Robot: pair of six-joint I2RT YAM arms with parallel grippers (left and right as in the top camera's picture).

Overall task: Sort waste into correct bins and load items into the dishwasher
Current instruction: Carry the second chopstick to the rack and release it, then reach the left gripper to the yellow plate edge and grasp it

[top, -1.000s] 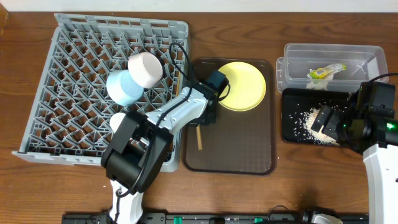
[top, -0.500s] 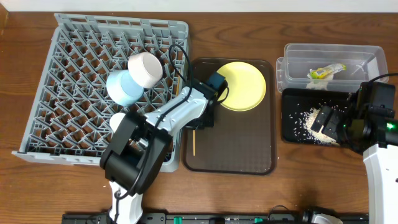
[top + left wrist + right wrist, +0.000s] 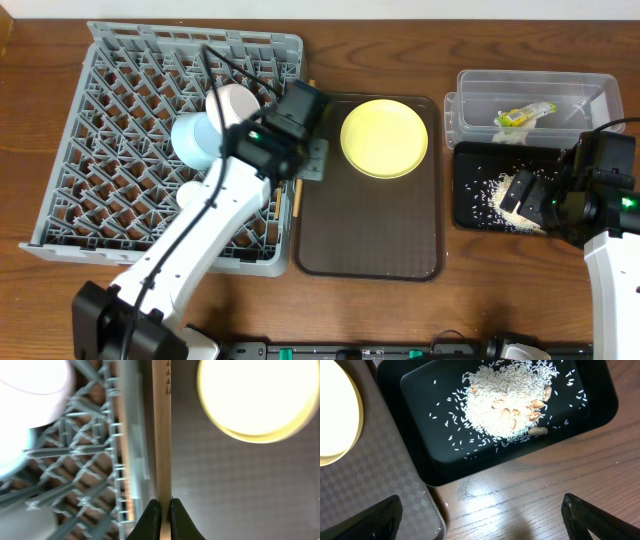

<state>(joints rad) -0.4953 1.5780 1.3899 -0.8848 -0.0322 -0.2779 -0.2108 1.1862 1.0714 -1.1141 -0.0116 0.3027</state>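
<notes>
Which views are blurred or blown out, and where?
Left wrist: motion blur smears the dish rack and the white cup at top left; the wooden chopsticks are sharp; the yellow plate is blown out. Right wrist: sharp on the rice in the black tray, plate glaring at the left edge. Overhead: evenly lit, no glare.

Robot workbench: wooden table [image 3: 480, 290] bearing a dish rack [image 3: 110, 190].

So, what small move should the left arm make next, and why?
Probably shift it sideways over the rack, then lower. The left gripper is shut on the chopsticks, which hang along the rack's right edge, beside the brown tray.
</notes>
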